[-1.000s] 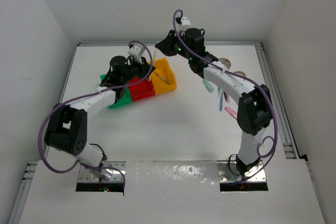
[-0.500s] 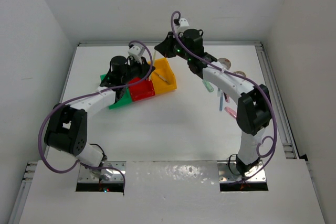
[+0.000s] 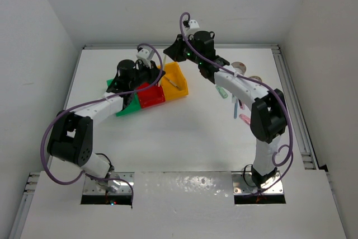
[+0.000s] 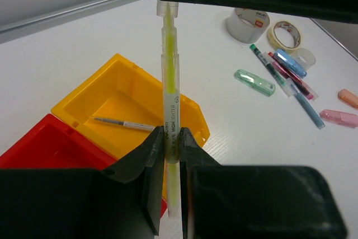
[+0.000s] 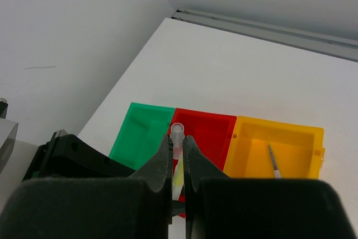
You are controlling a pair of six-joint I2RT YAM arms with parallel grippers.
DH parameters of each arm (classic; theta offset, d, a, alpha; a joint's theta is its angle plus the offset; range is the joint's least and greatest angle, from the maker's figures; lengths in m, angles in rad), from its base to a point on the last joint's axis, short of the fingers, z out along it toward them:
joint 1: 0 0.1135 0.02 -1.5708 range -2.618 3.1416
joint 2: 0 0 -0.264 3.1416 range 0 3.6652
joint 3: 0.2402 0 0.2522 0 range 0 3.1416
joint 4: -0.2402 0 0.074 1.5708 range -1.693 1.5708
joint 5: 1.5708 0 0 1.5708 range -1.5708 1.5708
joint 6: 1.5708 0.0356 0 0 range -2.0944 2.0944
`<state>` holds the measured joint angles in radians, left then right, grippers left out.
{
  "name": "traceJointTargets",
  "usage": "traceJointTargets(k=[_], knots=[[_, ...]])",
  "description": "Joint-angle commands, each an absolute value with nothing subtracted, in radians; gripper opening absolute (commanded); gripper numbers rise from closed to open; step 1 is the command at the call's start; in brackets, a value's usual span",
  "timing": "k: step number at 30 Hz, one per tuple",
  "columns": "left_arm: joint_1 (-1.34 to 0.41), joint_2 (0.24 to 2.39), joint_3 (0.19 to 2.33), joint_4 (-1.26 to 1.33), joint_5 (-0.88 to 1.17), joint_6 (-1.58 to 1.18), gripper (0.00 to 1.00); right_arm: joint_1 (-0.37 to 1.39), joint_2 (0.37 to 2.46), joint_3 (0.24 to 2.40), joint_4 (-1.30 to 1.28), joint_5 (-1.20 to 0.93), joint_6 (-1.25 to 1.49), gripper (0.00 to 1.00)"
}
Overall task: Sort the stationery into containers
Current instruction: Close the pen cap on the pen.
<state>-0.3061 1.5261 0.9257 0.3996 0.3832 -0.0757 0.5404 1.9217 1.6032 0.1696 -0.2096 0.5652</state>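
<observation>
step: two-arm handover, likely | yellow highlighter (image 4: pixel 169 82) held upright over red bin (image 4: pixel 50 144) and yellow bin (image 4: pixel 120 61), frame centre | left gripper (image 4: pixel 172 138) clamped on lower barrel | right gripper (image 5: pixel 177 144) clamped on cap end | next: one arm must let go, the other lowers it into a bin

The right claw (image 5: pixel 177 148) has edged slightly leftward and lower, elbow following
</observation>
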Motion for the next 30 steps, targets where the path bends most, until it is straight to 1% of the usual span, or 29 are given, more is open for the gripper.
traceJointTargets(k=[1, 11, 30], knots=[[-0.301, 1.516, 0.936, 0.456, 0.382, -0.066, 0.0, 0.546, 1.916, 1.638, 0.166, -0.195, 0.531, 0.0], [-0.304, 1.517, 0.936, 0.454, 0.382, -0.061, 0.0, 0.54, 1.922, 1.753, 0.084, -0.167, 0.453, 0.0], [-0.305, 1.519, 0.936, 0.462, 0.353, -0.068, 0.0, 0.554, 1.913, 1.664, 0.083, -0.166, 0.502, 0.0]])
